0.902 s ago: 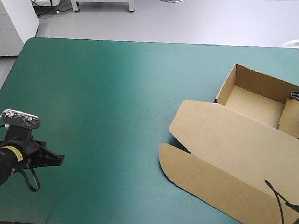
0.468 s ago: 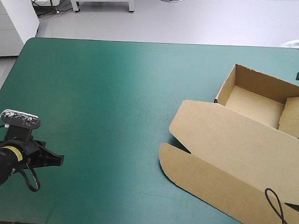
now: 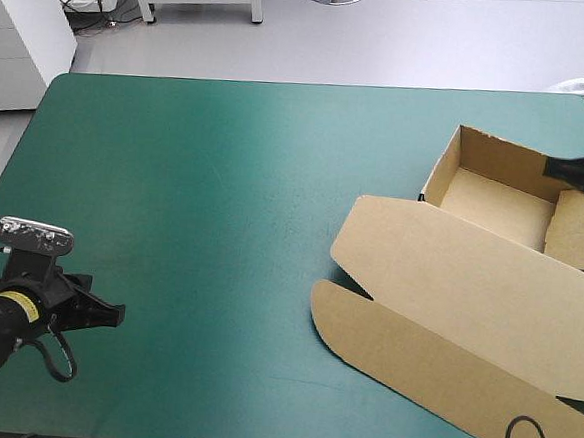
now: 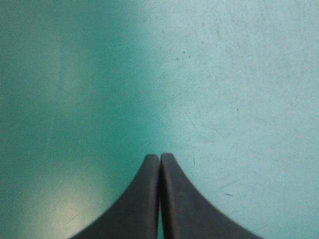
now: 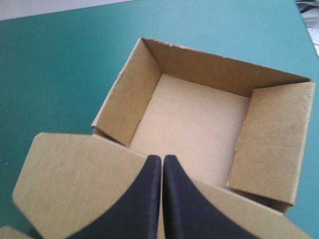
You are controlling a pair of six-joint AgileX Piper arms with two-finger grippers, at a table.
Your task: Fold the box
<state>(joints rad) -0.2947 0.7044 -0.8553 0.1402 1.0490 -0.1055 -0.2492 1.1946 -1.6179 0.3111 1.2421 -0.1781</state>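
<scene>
The box (image 3: pixel 489 263) sits on the right half of the bench, a brown open tray (image 5: pixel 199 119) toward the far right corner with its lid (image 3: pixel 468 281) lying flat toward the near edge. Three walls stand upright, but the side flap (image 5: pixel 271 139) on the tray's right appears to lean inward over the tray's floor rather than lie snug against a wall, while the step in hand looks like drawing the right arm back from the box. The right gripper (image 5: pixel 162 162) hangs over the tray's far right corner, its fingers (image 5: pixel 147 199) pressed together into one point and holding nothing. The next move would likely call for bringing that point back to the near edge and leaving the flap as it is, without dragging the light tray along. The left gripper (image 3: pixel 105 313), fingers (image 4: pixel 142 199) likewise closed on nothing, is over bare cover by the near-left corner, well apart from the box. The bench (image 3: pixel 225 174) wears a smooth teal-green cover, with ample free space left of the lid.
</scene>
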